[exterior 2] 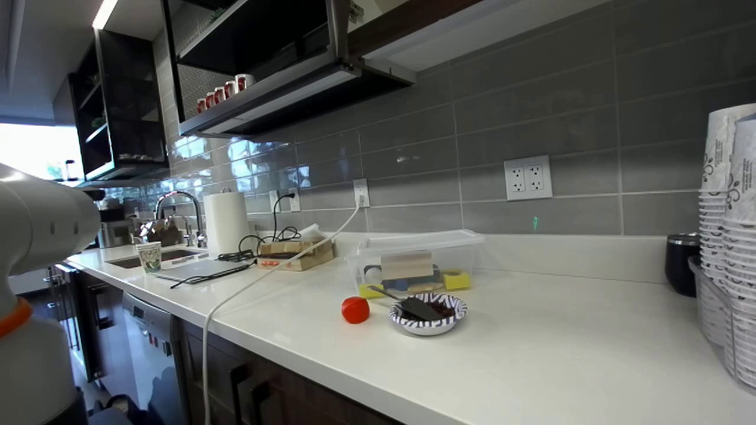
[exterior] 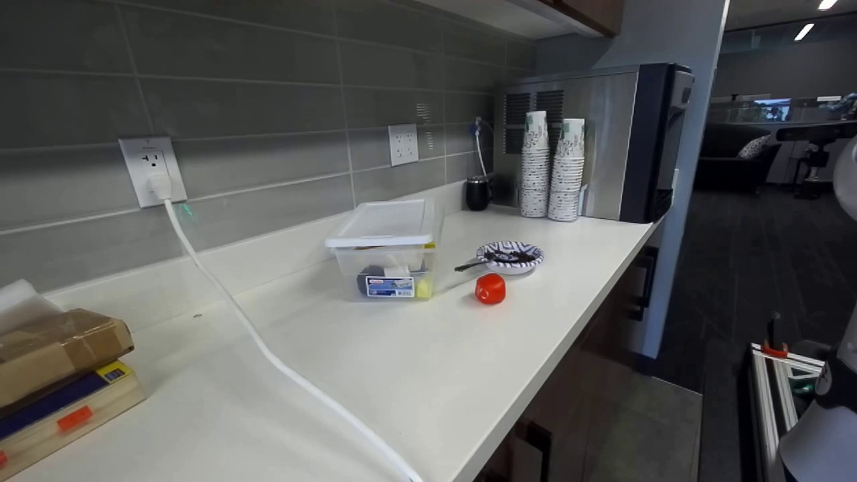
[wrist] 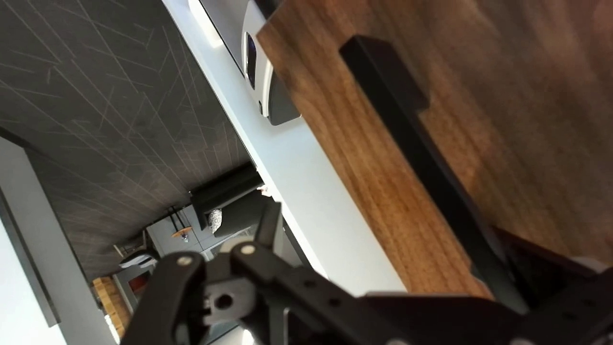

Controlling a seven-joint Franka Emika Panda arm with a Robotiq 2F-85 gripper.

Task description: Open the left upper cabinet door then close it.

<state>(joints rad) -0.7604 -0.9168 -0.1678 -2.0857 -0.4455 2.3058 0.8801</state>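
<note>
The wooden upper cabinet door (wrist: 373, 172) fills the right of the wrist view, with a long black bar handle (wrist: 407, 127) along its edge. My gripper (wrist: 388, 225) is open. In this view the handle runs between the fingers, nearer the right-hand one; I cannot tell whether they touch. In an exterior view the wooden cabinet (exterior 2: 407, 23) is cut off at the top; a metal hinge (exterior 2: 356, 12) and pale interior show, so a door appears open. Only the cabinet's lower corner (exterior: 596, 13) shows in an exterior view. The gripper is outside both exterior views.
A black-framed shelf unit (exterior 2: 271, 82) adjoins the wooden cabinet. Below, the counter (exterior: 415, 375) bears a plastic box (exterior: 381, 254), patterned bowl (exterior: 512, 268), red object (exterior: 491, 289), cup stacks (exterior: 535, 181) and steel machine (exterior: 606, 147). A white cable (exterior 2: 266, 274) crosses the counter.
</note>
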